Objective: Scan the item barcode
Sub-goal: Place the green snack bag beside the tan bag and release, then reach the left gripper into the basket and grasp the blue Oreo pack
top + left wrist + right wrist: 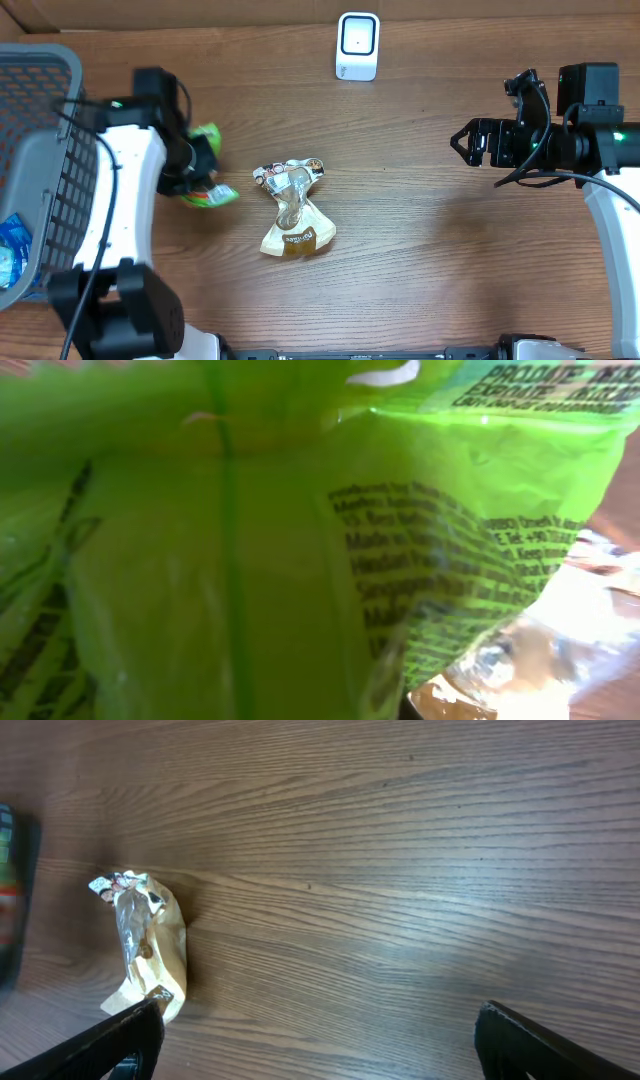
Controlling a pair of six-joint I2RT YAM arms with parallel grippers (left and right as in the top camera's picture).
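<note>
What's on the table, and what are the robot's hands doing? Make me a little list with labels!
left gripper: shut on the green packet, next to the basket
right gripper: open, holding nothing
scanner: white, at the far edge of the table
gold packet: crumpled, lying mid-table, nothing touching it
basket: grey, at the left side

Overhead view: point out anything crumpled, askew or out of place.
The tan snack packet mid-table is crumpled and pinched at its middle, lying askew. Nothing else stands out: the green packet is just held in the left gripper.
</note>
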